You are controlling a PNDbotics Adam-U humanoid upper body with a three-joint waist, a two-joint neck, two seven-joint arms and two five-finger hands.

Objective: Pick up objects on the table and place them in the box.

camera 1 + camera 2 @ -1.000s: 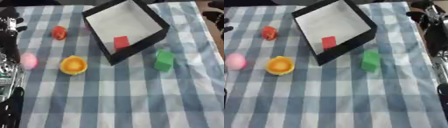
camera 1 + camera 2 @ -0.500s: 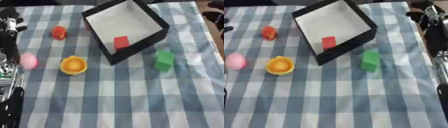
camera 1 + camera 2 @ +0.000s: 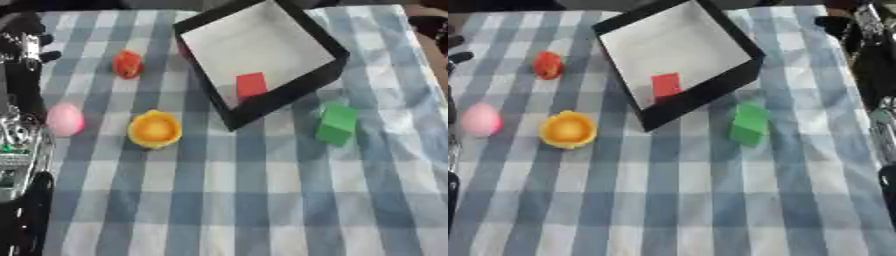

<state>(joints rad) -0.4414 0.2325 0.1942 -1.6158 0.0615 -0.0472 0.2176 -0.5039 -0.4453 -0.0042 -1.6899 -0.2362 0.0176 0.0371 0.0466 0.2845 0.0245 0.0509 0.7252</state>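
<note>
Upper centre: black box (image 3: 325,47) holding red block (image 3: 251,84). Below right: green block (image 3: 337,124). Left: orange bowl (image 3: 155,129), pink ball (image 3: 65,119). Left hand (image 3: 26,42), right hand (image 3: 857,25): open and empty.

A staged tabletop for robot trials rather than a lived-in room; a blue-and-white checked cloth (image 3: 262,200) covers the table, with a black box (image 3: 325,47) and small bright toy-like pieces such as a green block (image 3: 336,124) spread out. Black and silver robot arm parts (image 3: 877,75) flank the cloth; the room itself is out of view.
</note>
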